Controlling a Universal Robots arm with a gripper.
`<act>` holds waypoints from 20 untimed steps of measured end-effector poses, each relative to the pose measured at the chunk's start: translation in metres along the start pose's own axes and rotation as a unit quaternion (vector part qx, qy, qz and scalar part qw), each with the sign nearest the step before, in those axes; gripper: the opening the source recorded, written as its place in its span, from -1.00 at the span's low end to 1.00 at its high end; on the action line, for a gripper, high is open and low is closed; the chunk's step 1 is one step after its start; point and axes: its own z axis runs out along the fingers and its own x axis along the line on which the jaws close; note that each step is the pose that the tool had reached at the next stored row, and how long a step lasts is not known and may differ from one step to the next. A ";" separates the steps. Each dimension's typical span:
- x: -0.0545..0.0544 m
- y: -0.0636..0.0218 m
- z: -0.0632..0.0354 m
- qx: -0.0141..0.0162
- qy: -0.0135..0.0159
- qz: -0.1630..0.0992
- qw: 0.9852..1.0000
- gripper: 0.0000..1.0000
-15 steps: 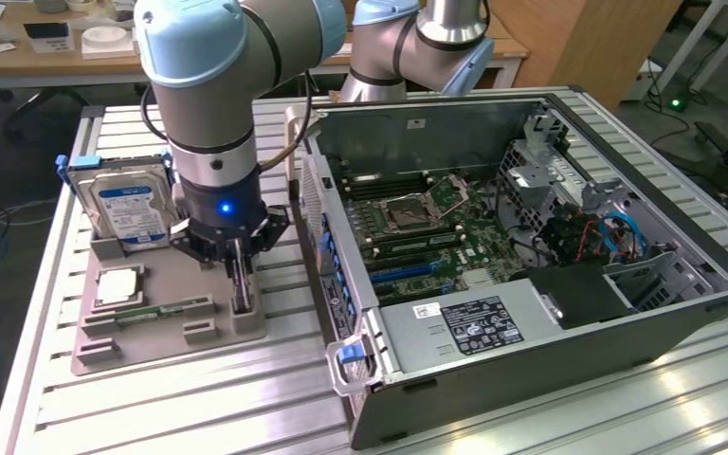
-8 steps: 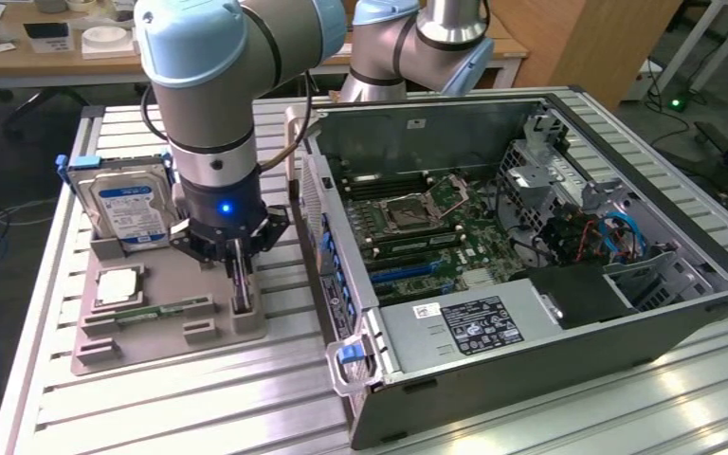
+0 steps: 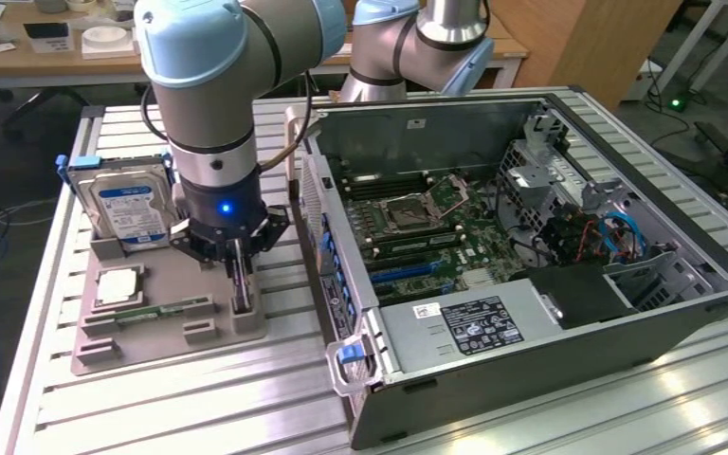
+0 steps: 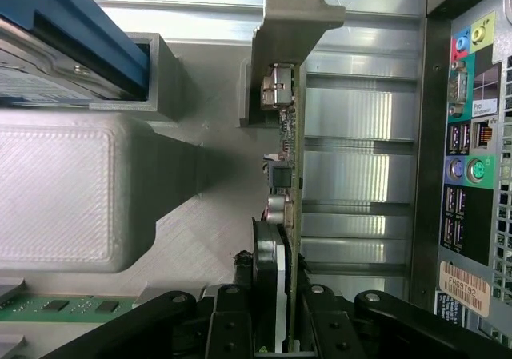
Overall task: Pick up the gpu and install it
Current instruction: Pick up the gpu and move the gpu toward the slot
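— Where is the gpu [image 4: 290, 175] kept?
— It is stood on edge in a slot of the grey holder [image 3: 231, 332], beside the open computer case [image 3: 667, 327], so that both faces can be reached.
— And the gripper [image 3: 240, 275]?
— It is clamped on the card from above.

A small white sticker [image 4: 485, 103] on the computer's rear port panel [image 4: 478, 215] begins with "Pro"; the rest is illegible. The print is too small to read on the tan barcode sticker [image 4: 464, 289] on that panel, the hard drive's label [image 3: 133, 213] and the power supply's label [image 3: 476, 325].
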 end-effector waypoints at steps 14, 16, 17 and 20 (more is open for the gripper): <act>0.000 0.0006 -0.0131 -0.003 0.000 0.000 1.000 -0.44; 0.000 0.0007 -0.0157 -0.003 0.000 0.000 1.000 -0.44; 0.000 0.0008 -0.0171 -0.004 0.000 0.000 1.000 -0.44; 0.000 0.0010 -0.0221 -0.004 0.000 0.000 1.000 -0.44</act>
